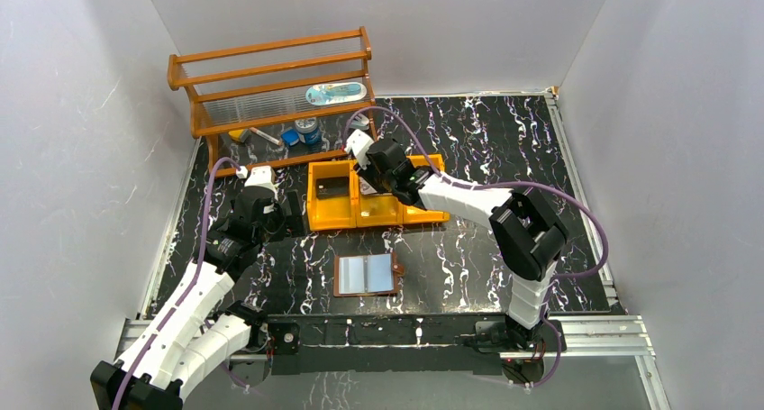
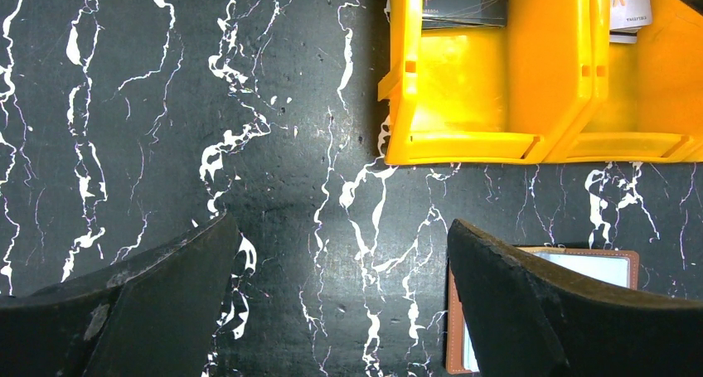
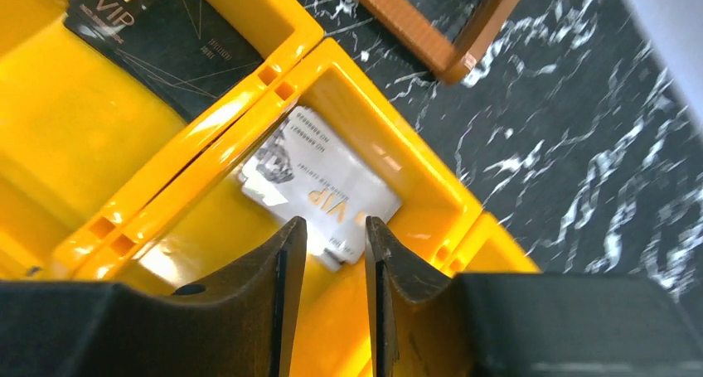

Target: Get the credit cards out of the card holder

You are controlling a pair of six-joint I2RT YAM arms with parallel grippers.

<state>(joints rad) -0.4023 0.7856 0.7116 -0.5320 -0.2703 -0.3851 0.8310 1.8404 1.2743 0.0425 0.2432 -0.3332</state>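
While the right jaws hang over the middle compartment of the orange tray [image 3: 273,79], they stand only a narrow slit apart, and nothing shows clamped between them. Beneath them a white card [image 3: 319,190] marked VIP lies on that compartment's floor, 1 corner showing through the slit. A black card [image 3: 157,37], also marked VIP, lies in the neighbouring compartment at the tray's left end. The tray has 3 compartments, and the right arm [image 1: 468,198] hides part of the third in the top view.

The card holder [image 1: 367,275] lies opened flat on the desk [image 1: 468,140], pale glossy sleeves facing up. It sits on the near side of the tray, apart from it, between the bases of the 2 arms. Whether its sleeves hold any card cannot be told.

The left jaws are spread wide and hold nothing. They hang above bare desk beside the tray's near left corner. In the left wrist view the card holder's brown edge shows past 1 of them.
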